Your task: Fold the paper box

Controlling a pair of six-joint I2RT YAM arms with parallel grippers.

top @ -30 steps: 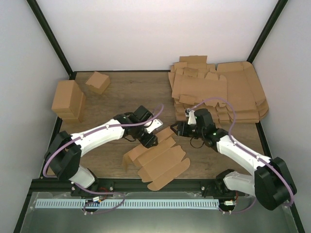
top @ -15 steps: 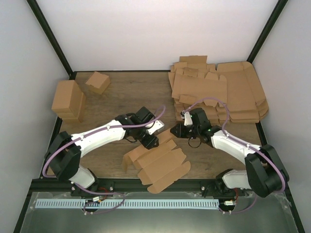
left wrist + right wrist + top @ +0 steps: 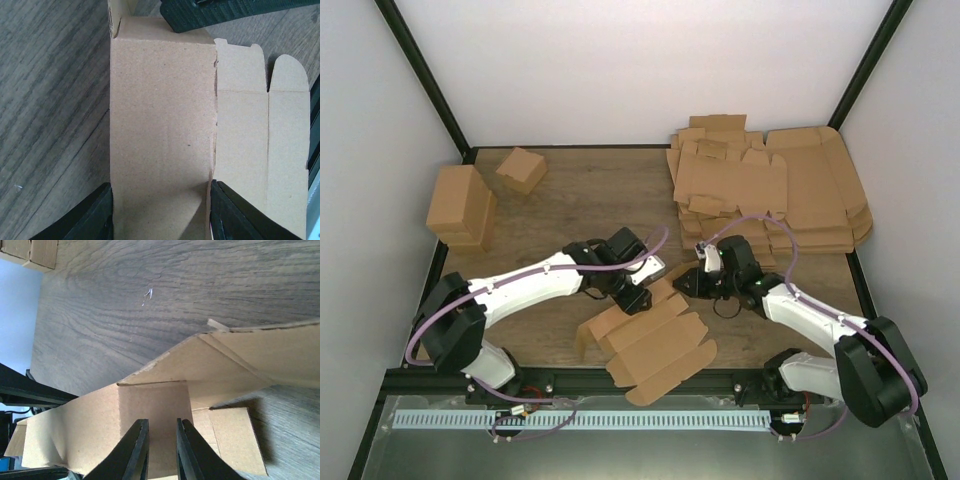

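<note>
The paper box (image 3: 650, 338) is brown die-cut cardboard, partly folded, at the table's near centre. My left gripper (image 3: 638, 298) is over the middle of its far side. In the left wrist view (image 3: 160, 215) the fingers (image 3: 95, 215) press both side edges of a raised panel (image 3: 162, 115), which buckles slightly at the right finger. My right gripper (image 3: 686, 283) is at the box's far right end. In the right wrist view (image 3: 161, 437) its fingers (image 3: 135, 450) are almost together, tips against an upright flap (image 3: 152, 400), with nothing between them. The right gripper also shows in the left wrist view (image 3: 235, 12).
A stack of flat cardboard sheets (image 3: 770, 190) lies at the back right. A tall folded brown box (image 3: 460, 205) and a small cube-like one (image 3: 521, 168) stand at the back left. The table's near edge (image 3: 620, 375) is under the box's near flaps.
Both grippers have moved slightly toward the near edge. The right gripper first swung left, then came nearer. The box has shifted a little with them.
</note>
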